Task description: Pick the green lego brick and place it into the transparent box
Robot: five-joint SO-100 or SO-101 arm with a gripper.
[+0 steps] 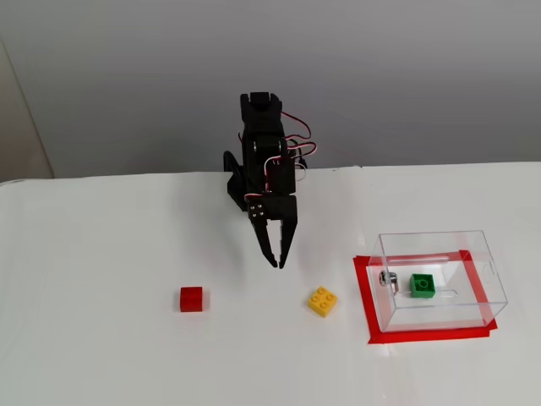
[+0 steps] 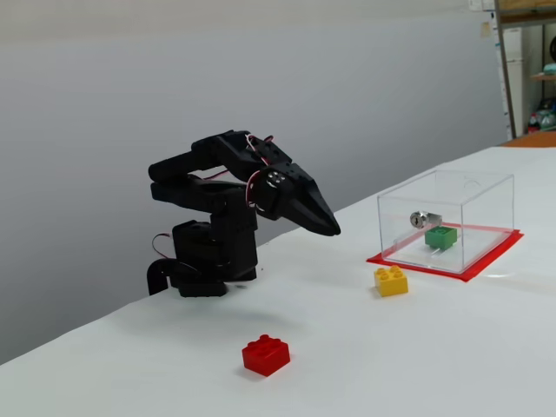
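Note:
The green lego brick (image 1: 423, 285) (image 2: 441, 236) lies inside the transparent box (image 1: 482, 254) (image 2: 486, 187), next to a small metal fitting (image 1: 388, 278). The box stands on a red taped rectangle at the right. My black gripper (image 1: 275, 264) (image 2: 331, 231) hangs shut and empty above the table in front of the arm's base, well left of the box in both fixed views. Its fingers point down and forward, with nothing between them.
A yellow studded brick (image 1: 322, 301) (image 2: 391, 280) lies just left of the box. A red brick (image 1: 191, 299) (image 2: 266, 354) sits further left on the white table. The arm's base (image 1: 241, 186) (image 2: 204, 261) stands at the back.

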